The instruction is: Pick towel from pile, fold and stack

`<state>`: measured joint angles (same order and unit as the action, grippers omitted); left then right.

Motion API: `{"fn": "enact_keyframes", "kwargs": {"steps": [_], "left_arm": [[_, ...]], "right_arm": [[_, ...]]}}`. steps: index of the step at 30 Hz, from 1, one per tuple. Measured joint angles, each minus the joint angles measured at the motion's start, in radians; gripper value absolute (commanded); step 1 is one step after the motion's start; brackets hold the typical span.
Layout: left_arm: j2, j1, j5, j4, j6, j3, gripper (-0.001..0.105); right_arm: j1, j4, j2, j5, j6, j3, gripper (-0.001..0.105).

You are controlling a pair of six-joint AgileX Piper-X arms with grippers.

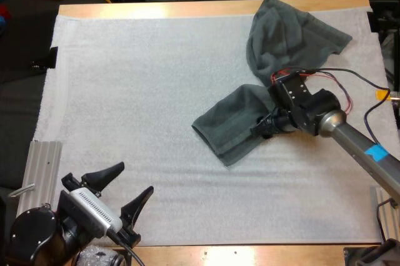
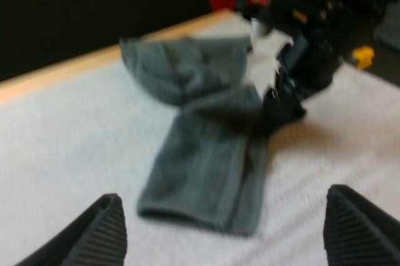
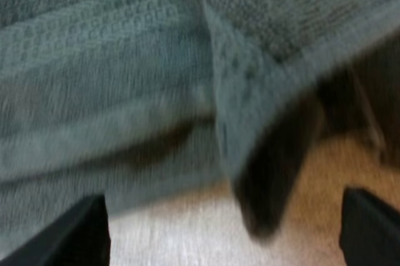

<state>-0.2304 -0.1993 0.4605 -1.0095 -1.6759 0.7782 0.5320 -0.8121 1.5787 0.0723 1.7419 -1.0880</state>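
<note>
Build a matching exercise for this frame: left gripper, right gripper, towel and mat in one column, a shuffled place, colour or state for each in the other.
Things
1. left gripper
2. right gripper
3. towel
4. mat

Descriptions
A. white, spread under everything else
B. dark grey-green, running from the far right toward the middle
C. open, at the right edge of the nearer part of the cloth
D. open, over bare white surface at the near left, apart from the cloth

Pairs: 1-D, 2-C, 3-B, 4-A
</note>
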Motion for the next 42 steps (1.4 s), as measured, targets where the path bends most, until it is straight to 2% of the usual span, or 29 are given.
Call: {"fn": "enact_keyframes", "kwargs": {"steps": [18, 19, 24, 32, 36, 42], "left_arm": [[0.000, 0.000, -0.074, -0.267, 0.000, 0.001, 0.063], [0.000, 0.000, -0.074, -0.274, 0.000, 0.001, 0.063], [0.000, 0.000, -0.074, -0.297, 0.000, -0.009, 0.063], [0.000, 0.000, -0.074, -0.277, 0.000, -0.009, 0.063], [0.000, 0.000, -0.074, -0.227, 0.000, -0.009, 0.063], [0.000, 0.000, -0.021, -0.188, 0.000, -0.009, 0.063]], "right_arm": [[0.000, 0.137, 0.096, 0.000, -0.061, 0.000, 0.069], [0.000, 0.144, 0.096, 0.000, -0.065, 0.000, 0.067], [0.000, 0.150, 0.096, 0.026, -0.081, 0.000, 0.038], [0.000, 0.150, 0.096, 0.070, -0.081, 0.000, 0.003], [0.000, 0.150, 0.096, 0.072, -0.081, 0.000, 0.000], [0.000, 0.145, 0.082, 0.072, -0.081, 0.000, 0.000]]}}
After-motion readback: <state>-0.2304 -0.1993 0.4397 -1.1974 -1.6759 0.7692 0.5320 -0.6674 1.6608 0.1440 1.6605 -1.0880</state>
